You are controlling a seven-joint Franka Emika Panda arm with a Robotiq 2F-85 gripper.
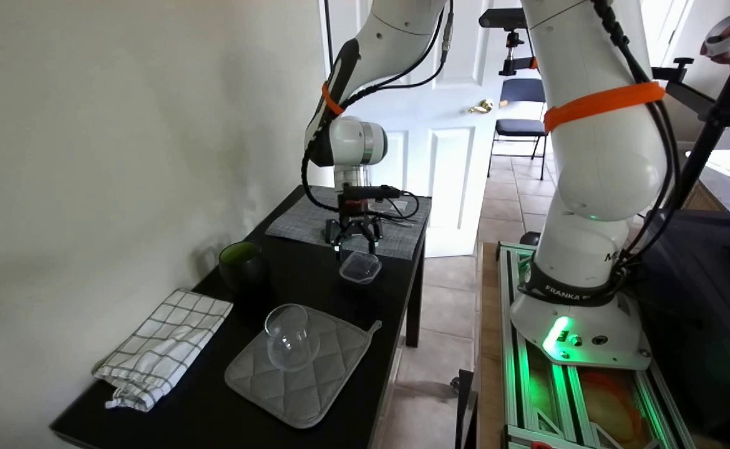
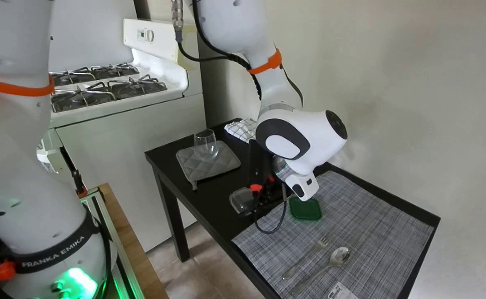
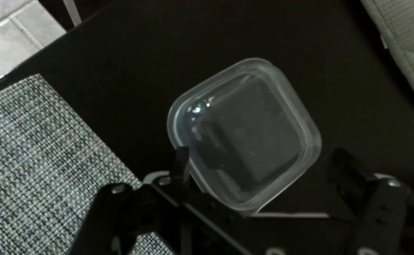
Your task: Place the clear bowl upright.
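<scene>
Claw point(image 3: 260, 154) is unclenched, fingers point(image 3: 181, 160) spread wide, right at the clear bowl point(image 3: 253, 131) on my wrist cam. 1 fingertip overlaps the bowl's edge there, the other sits just off the opposite side; can't tell re contact. Bowl's on the blk table point(image 1: 306, 271), btwn the grey woven mat point(image 2: 380, 224) & the quilted pad point(image 1: 299, 399); from my end I can't tell which way up. Clear round glass point(image 1: 291, 343) stands upright on the pad, w/ a checked towel point(image 1: 165, 346) nearby & a dark cup point(image 1: 243, 269) near the towel. On the mat I've got a grn square thing point(image 2: 305, 209), plus fork point(image 2: 304, 260) & spoon point(image 2: 338, 257) side by side, in an ext. view.
</scene>
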